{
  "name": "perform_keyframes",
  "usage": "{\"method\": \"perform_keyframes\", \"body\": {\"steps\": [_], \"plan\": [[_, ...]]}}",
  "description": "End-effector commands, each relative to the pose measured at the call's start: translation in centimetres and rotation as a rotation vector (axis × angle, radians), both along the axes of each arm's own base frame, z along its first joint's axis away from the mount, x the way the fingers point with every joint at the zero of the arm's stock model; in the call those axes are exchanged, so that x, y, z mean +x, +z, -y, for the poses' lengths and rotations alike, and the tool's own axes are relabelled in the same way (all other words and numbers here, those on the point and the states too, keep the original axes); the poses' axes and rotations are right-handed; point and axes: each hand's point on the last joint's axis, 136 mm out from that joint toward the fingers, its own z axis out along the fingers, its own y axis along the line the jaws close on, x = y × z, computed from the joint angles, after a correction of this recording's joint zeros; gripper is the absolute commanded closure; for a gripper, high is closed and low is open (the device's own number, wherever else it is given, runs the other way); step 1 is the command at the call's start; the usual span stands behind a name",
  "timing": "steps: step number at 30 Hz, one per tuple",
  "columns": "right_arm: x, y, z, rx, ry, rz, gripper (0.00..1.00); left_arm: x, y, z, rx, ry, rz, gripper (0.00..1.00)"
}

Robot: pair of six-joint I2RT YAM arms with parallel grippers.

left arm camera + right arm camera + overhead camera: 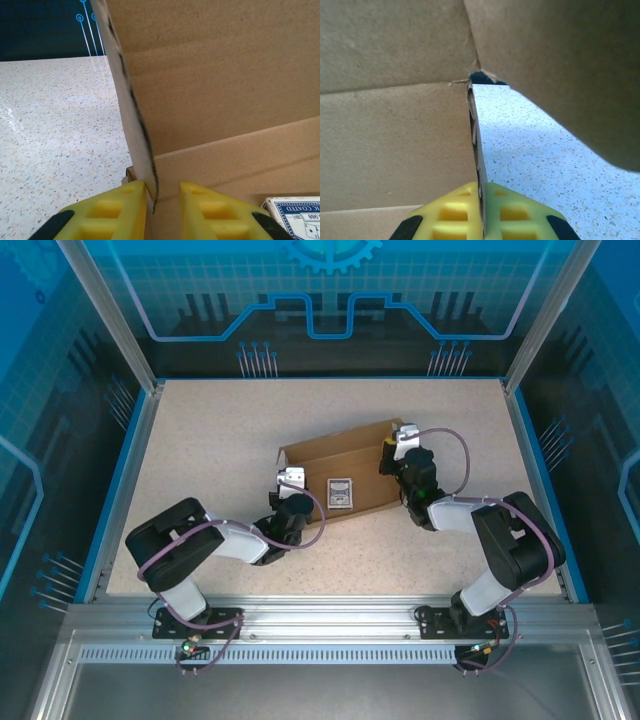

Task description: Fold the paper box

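Two walls of the paper box (350,455) stand up: left hand (163,190), slightly parted, straddles one; right hand (482,192) clamps the other.

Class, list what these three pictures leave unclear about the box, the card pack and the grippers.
- Top view: print on the card pack is too small to read.
- Left wrist view: the bottom-right corner cuts the pack off; the lower edge cuts the left gripper.
- Right wrist view: a blurred flap of the paper box hides table behind it; the right gripper, shut on a wall, is cut off below.
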Motion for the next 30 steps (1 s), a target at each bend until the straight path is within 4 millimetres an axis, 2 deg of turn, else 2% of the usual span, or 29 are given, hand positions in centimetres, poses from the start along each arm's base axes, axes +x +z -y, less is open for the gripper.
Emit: {"method": "perform_keyframes", "body": {"steps": [1,6,11,17,25,30], "plan": [[-2.3,-5.0,-0.7,-0.042,0.037,-0.163,0.96,-0.6,0.4,0.7,-0.005,-0.053,-0.009,0.72],[-2.3,-5.1,-0.6,-0.053,0.036,-0.162,0.96,-1.0,0.8,0.3,-0.019,-0.05,-0.006,0.64],[-2.2,-4.8,-0.6,-0.061,0.034,-0.157,0.96,-1.4,1.6,0.0,-0.021,-0.062,-0.012,0.45],[-2.1,-4.9,-0.7,-0.066,0.037,-0.159,0.96,-2.2,3.3,-0.1,-0.047,-0.097,-0.031,0.33],[-2.0,-5.0,-0.7,-0.068,0.038,-0.158,0.96,-3.7,7.9,-0.5,-0.073,-0.174,-0.039,0.27],[-2.1,-4.9,-0.8,-0.067,0.042,-0.157,0.96,-4.0,11.2,-1.5,-0.125,-0.204,-0.014,0.27]]}}
